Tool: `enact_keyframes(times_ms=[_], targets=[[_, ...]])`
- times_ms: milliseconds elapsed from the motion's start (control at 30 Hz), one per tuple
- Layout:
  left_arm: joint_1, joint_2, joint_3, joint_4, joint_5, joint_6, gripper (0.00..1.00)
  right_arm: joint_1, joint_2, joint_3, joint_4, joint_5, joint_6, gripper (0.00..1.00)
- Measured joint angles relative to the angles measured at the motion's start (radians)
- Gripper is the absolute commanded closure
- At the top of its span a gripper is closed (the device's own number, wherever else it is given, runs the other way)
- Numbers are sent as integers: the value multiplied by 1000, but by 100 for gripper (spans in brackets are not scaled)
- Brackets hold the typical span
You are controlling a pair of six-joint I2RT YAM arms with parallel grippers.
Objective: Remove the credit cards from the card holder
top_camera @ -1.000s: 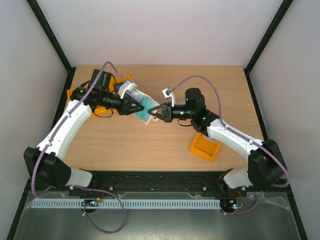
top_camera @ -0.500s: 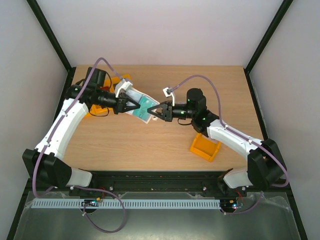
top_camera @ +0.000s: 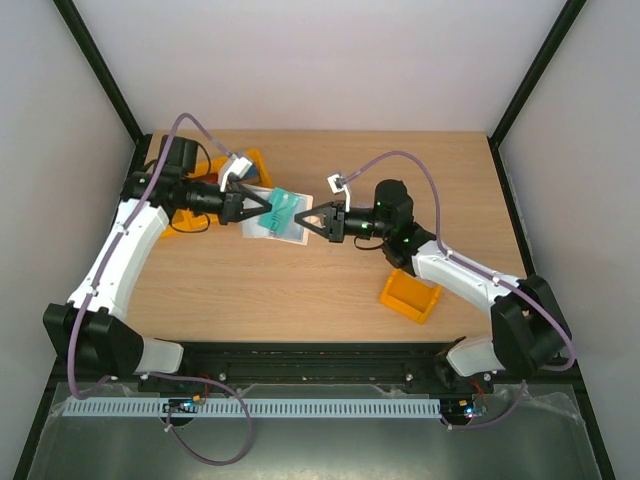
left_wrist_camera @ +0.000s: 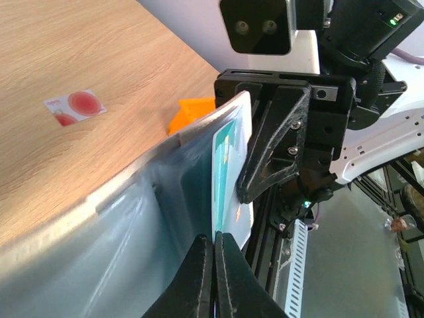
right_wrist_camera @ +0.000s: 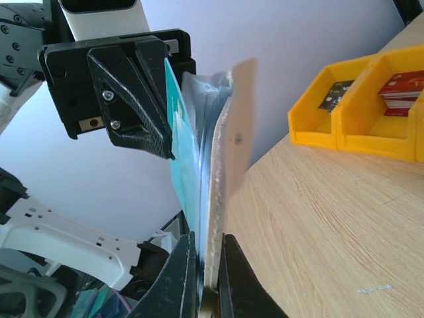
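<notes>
Left gripper (top_camera: 266,207) clamped on teal card (top_camera: 287,205), right gripper (top_camera: 306,222) clamped on card holder (top_camera: 260,229) above table (top_camera: 330,290), holder's long axis left-right between them, left wrist: white card (left_wrist_camera: 74,106) with red circle flat on table, print unreadable, right wrist: holder upright on edge

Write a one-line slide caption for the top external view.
Above the table, the left hand pinches the teal card while the right hand holds the card holder.
</notes>
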Motion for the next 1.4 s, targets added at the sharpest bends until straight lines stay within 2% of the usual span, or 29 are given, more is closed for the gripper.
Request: enact_keyframes(times_ms=[167, 333, 500, 667, 767, 800, 933, 1000, 1067, 1167, 1233, 1300, 1400], targets=[[62, -26, -67, 53, -41, -26, 98, -10, 13, 0, -55, 28, -35, 98], [117, -33, -166, 106, -143, -48, 98, -27, 51, 0, -148, 63, -69, 98], [173, -34, -189, 132, -206, -70, 98, -23, 175, 36, -299, 98, -103, 98], [257, -35, -189, 176, -237, -102, 98, 83, 340, 82, -405, 91, -125, 98], [290, -37, -198, 204, -245, -124, 98, 153, 387, 103, -391, 38, -103, 98], [295, -39, -203, 208, -245, -130, 98, 161, 395, 106, -393, 31, -98, 93], [296, -42, -218, 212, -244, -141, 98, 122, 450, 151, -476, 89, -100, 49], [296, -44, -219, 213, -237, -142, 98, 85, 465, 159, -542, 164, -112, 35], [295, -45, -219, 212, -220, -142, 98, 57, 462, 159, -618, 264, -128, 28], [281, -46, -219, 207, -191, -138, 98, 35, 422, 162, -720, 450, -153, 27], [256, -46, -217, 193, -174, -118, 98, 41, 370, 164, -747, 511, -180, 26], [217, -46, -211, 162, -151, -89, 98, 51, 291, 163, -725, 491, -214, 25], [146, -45, -180, 82, -106, -7, 98, 65, 147, 150, -568, 357, -232, 22]])
